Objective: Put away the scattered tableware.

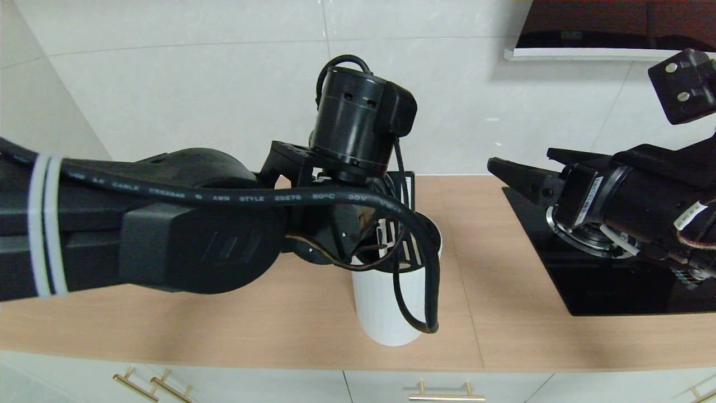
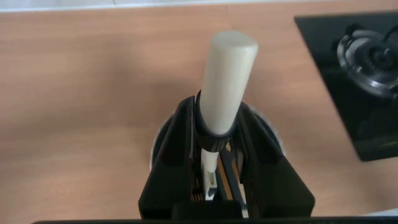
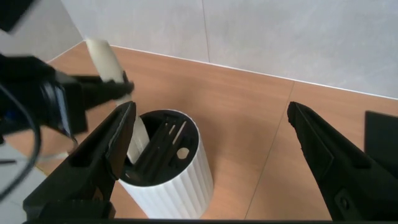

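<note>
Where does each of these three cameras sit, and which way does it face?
Head view: atop the robot, facing down at the light wooden counter; both black arms show.
Left wrist view: on the left arm, looking down past the left fingers, shut on the cream-handled utensil.
Right wrist view: on the right arm, looking between the open right fingers.
Shared: all three show the white ribbed cylindrical holder.

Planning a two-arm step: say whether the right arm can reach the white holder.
Probably yes, sideways: the open right gripper faces the white holder across bare counter. The left gripper, holding a cream-handled utensil, blocks its top.
</note>
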Available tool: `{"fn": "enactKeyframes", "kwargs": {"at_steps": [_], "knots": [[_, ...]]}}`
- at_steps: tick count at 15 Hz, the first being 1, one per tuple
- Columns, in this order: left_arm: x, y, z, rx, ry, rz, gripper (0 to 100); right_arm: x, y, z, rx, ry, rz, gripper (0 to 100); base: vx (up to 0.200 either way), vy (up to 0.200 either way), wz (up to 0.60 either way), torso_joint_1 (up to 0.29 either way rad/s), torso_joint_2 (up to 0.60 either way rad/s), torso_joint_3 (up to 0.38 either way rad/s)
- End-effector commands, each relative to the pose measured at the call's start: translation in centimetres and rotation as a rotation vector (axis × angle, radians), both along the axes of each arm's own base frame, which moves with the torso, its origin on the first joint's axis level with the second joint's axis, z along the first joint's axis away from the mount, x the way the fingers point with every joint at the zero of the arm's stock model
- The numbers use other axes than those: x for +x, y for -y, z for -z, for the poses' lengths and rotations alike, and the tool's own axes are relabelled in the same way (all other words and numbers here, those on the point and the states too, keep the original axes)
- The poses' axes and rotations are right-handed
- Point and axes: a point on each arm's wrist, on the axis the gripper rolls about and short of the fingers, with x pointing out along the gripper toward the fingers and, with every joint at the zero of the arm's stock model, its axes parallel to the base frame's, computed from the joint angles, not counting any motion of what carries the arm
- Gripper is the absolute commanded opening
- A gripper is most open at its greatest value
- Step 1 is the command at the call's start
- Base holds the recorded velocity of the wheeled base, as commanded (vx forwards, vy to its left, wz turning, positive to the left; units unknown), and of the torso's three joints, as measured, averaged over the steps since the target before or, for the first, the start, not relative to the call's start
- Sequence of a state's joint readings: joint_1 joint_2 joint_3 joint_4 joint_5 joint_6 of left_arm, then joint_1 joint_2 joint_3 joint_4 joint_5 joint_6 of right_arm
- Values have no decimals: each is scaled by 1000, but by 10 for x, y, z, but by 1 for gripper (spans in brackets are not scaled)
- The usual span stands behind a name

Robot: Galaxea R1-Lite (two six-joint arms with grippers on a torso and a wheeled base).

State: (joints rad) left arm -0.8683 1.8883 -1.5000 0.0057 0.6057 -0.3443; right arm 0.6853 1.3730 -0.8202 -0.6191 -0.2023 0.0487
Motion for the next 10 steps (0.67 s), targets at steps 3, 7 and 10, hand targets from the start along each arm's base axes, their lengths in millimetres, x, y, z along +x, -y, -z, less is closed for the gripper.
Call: {"fn": "enactKeyframes", "kwargs": {"at_steps": [3,7,10], "knots": [[-3,9,12,21,-24,17,0,3,-3,5,-12,-15,-3,100,0,0,0,0,0,0],[-3,10,16,31,-31,19,0,3,-3,6,-14,-17,-5,100,0,0,0,0,0,0],[-3,10,16,31,-31,19,100,3,-3,6,-14,-17,-5,100,0,0,0,0,0,0]]}}
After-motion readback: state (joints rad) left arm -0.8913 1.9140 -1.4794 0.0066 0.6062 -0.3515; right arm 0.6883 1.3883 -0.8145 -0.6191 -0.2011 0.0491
